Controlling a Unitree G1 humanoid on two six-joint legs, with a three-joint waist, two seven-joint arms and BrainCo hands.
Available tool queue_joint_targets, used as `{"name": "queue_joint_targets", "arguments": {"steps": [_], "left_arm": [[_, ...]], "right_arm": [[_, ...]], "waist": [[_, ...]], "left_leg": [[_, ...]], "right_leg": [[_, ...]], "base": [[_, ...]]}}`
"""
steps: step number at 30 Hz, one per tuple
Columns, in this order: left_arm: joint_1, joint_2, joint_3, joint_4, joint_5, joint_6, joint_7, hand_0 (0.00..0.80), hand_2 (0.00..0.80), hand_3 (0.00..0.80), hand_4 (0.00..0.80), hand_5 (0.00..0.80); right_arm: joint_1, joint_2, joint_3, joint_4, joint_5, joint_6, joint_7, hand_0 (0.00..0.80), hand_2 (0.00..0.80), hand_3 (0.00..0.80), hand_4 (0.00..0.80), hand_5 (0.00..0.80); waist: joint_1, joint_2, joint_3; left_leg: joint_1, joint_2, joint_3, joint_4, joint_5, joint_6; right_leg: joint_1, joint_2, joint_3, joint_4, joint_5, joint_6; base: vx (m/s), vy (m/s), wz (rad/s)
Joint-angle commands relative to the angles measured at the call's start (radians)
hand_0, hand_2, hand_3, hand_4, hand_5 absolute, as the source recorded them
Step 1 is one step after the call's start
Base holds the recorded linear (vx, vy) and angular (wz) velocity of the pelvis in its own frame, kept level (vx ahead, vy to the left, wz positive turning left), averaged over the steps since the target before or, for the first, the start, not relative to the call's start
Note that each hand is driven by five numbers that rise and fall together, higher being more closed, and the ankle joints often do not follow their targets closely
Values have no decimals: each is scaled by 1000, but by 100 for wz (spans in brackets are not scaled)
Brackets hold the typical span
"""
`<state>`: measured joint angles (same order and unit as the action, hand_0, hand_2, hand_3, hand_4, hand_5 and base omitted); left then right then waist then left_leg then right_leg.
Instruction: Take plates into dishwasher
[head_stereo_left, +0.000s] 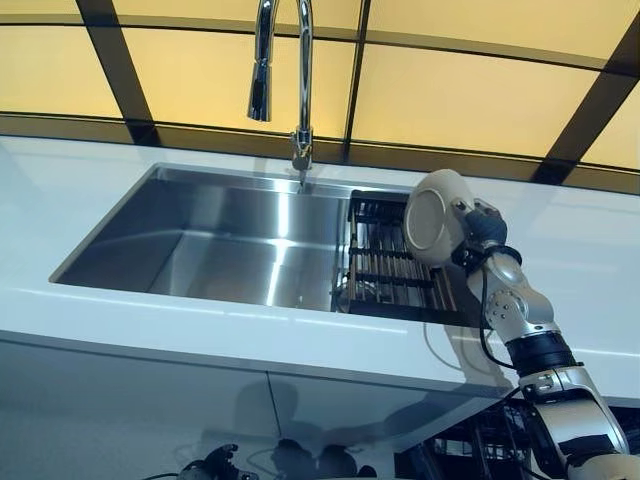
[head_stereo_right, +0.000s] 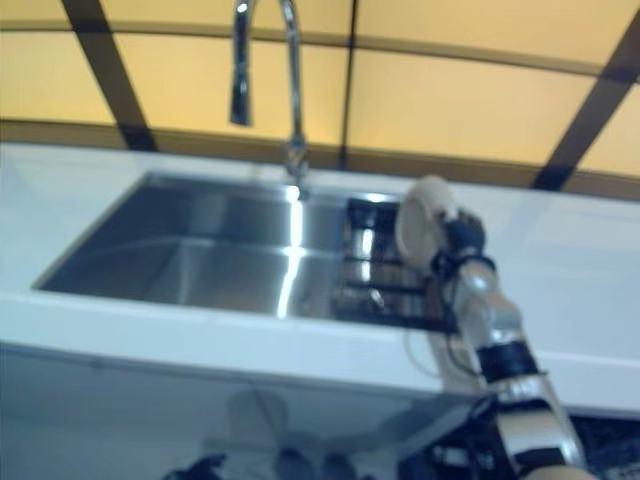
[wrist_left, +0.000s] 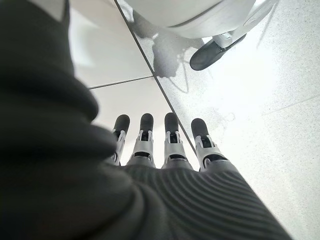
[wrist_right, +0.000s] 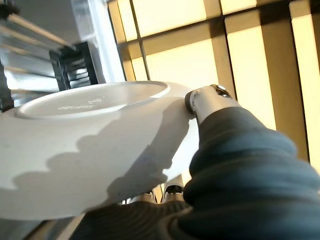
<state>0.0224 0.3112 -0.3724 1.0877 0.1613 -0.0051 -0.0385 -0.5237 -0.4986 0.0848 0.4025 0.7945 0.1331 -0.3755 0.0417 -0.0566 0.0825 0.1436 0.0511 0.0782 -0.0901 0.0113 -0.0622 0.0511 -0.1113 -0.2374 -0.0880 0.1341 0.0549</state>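
Fingers, left hand (wrist_left: 167, 150): straight and relaxed in a row in the left wrist view, holding nothing, with pale floor past them.
Fingers, right hand (head_stereo_left: 478, 232): pinching one white plate (head_stereo_left: 432, 217); the thumb (wrist_right: 202, 100) presses on the plate's rim in the right wrist view and other fingers curl beneath it.
Writing: faint marks on the plate's underside, not readable.
Sink (head_stereo_left: 160, 230): one, stainless steel, at centre left of the frame, set in a white countertop (head_stereo_left: 90, 315).
Faucet (head_stereo_left: 285, 70): one, chrome gooseneck, top centre, behind the sink.
Rack (head_stereo_left: 385, 275): one, dark, in the right end of the sink, right of centre.
Plate: one, held on edge, tilted, above the rack's right part, clear of the countertop.
Window (head_stereo_left: 450, 80): amber panes with dark bars across the top.
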Motion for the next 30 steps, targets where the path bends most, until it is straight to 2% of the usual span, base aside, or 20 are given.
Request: {"name": "queue_joint_targets", "arguments": {"steps": [1, 18, 30], "left_arm": [[-57, -4, -67, 46, -20, 3, 4, 0, 0, 0, 0, 0], [-62, -2, -70, 34, -27, 10, 7, 0, 0, 0, 0, 0], [-57, -2, -71, 24, -24, 13, 7, 0, 0, 0, 0, 0]], "right_arm": [[-38, -53, -65, 15, -39, -49, 15, 800, 800, 800, 800, 800], [33, 29, -42, 57, -39, -47, -6, 800, 800, 800, 800, 800], [64, 51, -35, 67, -48, -39, -10, 800, 800, 800, 800, 800]], "waist": [[14, -16, 24], [10, -10, 38], [10, -7, 41]], "left_leg": [[-31, -29, 54, 3, -38, 37], [-32, -31, 57, 3, -40, 44], [-34, -31, 56, 3, -38, 46]], "right_leg": [[70, -11, 29, 1, -69, 68], [65, -13, 36, 3, -65, 72], [62, -12, 40, 5, -63, 73]], "base": [[0, 0, 0], [0, 0, 0], [0, 0, 0]]}}
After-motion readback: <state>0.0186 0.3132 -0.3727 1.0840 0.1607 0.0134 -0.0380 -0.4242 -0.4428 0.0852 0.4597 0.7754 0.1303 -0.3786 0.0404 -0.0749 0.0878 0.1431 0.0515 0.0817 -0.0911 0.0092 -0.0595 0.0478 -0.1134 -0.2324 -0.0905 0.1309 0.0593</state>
